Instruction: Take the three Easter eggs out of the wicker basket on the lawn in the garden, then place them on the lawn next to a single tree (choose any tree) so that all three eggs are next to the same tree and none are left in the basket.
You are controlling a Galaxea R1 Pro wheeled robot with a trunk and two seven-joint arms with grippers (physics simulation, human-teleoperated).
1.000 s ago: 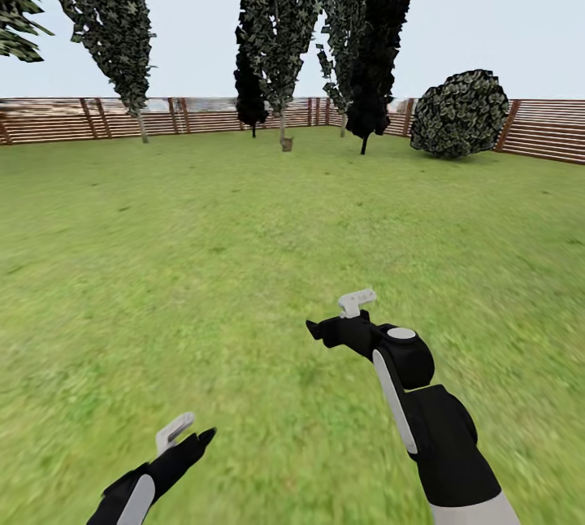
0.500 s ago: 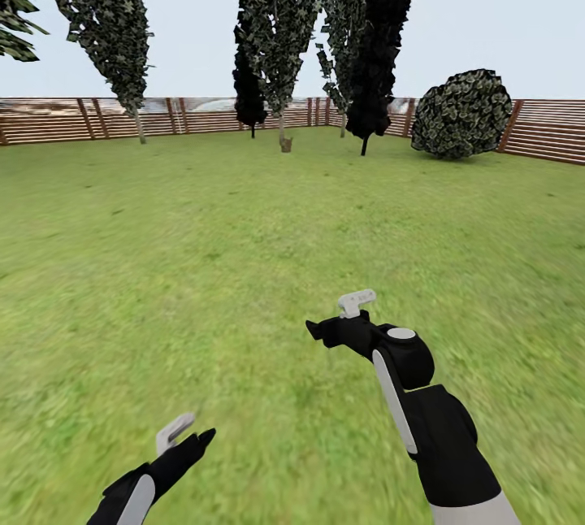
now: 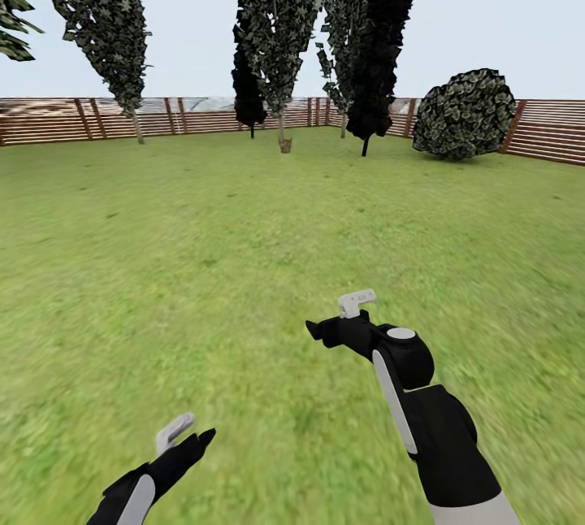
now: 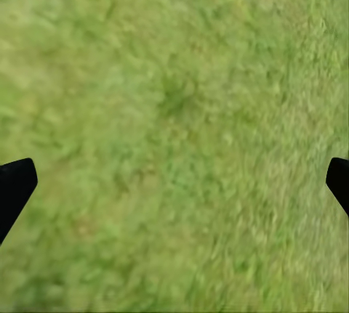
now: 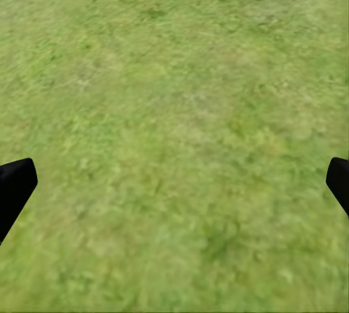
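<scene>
Both black grippers — left (image 3: 188, 437) and right (image 3: 323, 328) — hang spread wide and empty over the mottled green lawn (image 3: 244, 249), the small tan wicker basket (image 3: 286, 145) far off beside a pale-trunked tree (image 3: 279, 21).

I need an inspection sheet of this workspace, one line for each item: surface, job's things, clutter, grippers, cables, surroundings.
Surface: lawn, flat green grass.
Job's things: small brown object at the foot of a pale-trunked tree, too small to identify; no eggs seen.
Clutter: nothing seen.
Grippers: left gripper and right gripper open, empty, above grass.
Cables: nothing seen.
Surroundings: wooden slat fence, several trees, round bush, pale sky.
</scene>
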